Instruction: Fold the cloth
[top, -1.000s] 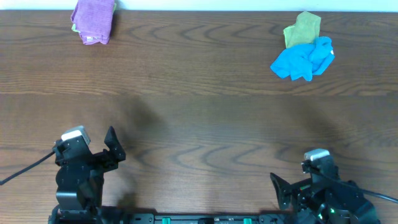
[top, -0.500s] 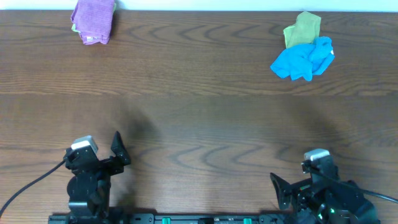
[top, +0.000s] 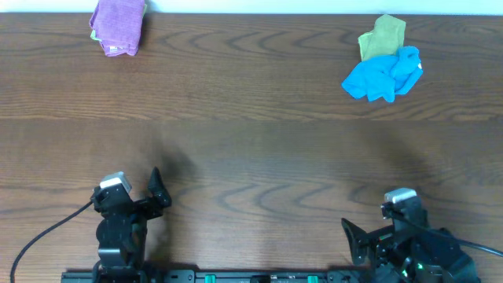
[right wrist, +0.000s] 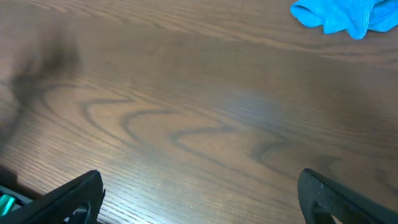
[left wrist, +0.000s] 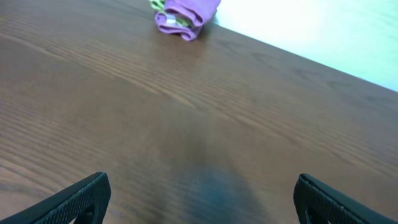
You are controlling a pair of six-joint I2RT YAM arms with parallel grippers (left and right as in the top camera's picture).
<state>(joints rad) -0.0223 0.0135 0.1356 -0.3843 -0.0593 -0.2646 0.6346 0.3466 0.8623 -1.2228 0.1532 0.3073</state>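
The mauve-purple cloth (top: 118,25) lies folded in a small bundle at the table's far left edge, with a yellow-green cloth peeking out beneath it. It also shows in the left wrist view (left wrist: 185,15), far ahead. My left gripper (top: 145,206) is open and empty near the front left edge, far from the cloth; its fingertips frame bare wood (left wrist: 199,196). My right gripper (top: 369,236) is open and empty at the front right, over bare wood (right wrist: 199,193).
A bright blue cloth (top: 383,75) lies crumpled at the far right with a yellow-green cloth (top: 383,37) behind it; the blue one shows in the right wrist view (right wrist: 348,15). The dark wooden table (top: 259,149) spans the view.
My left arm has shifted to the right and slightly back toward the front edge. The right arm and all the cloths have not moved.
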